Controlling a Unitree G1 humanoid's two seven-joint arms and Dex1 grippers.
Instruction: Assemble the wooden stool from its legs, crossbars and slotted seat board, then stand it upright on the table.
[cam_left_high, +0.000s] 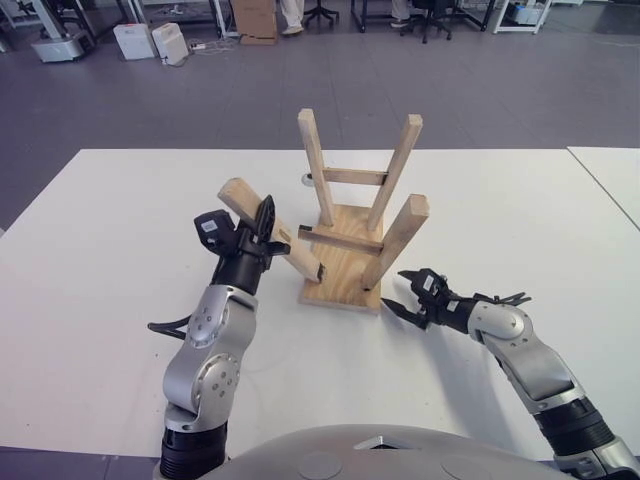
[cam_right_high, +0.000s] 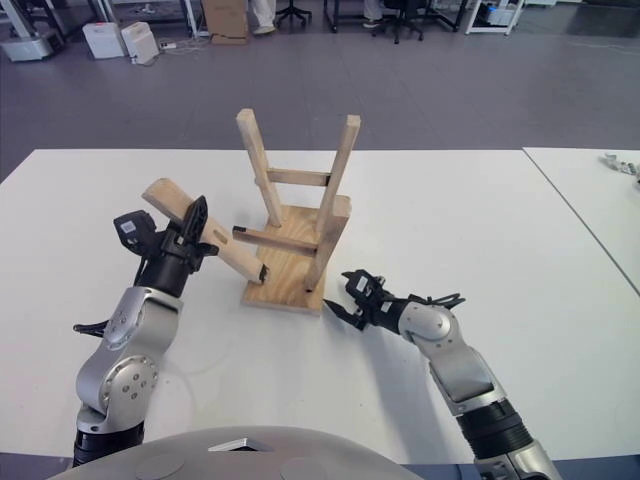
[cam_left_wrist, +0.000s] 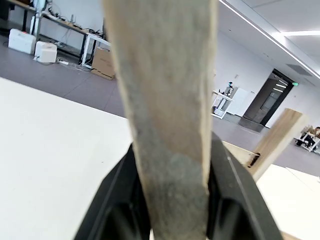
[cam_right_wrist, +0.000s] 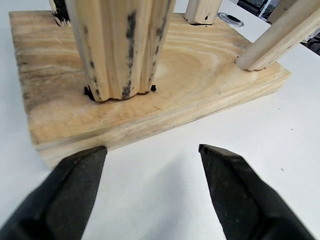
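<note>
**Holding a fourth leg beside the upturned stool**

The seat board is laid flat on the white table. Three legs are set upright in it, and one crossbar is fitted between the two far ones; another juts from the near right leg, its left end free. The fourth leg is clamped across its middle by the left gripper and held tilted, its lower end down by the board's left edge; whether it touches there cannot quite be made out. The right gripper is spread wide and nothing is held in it. Its fingertips are pointed at the board's near right corner, just beside it and low over the table.
</note>
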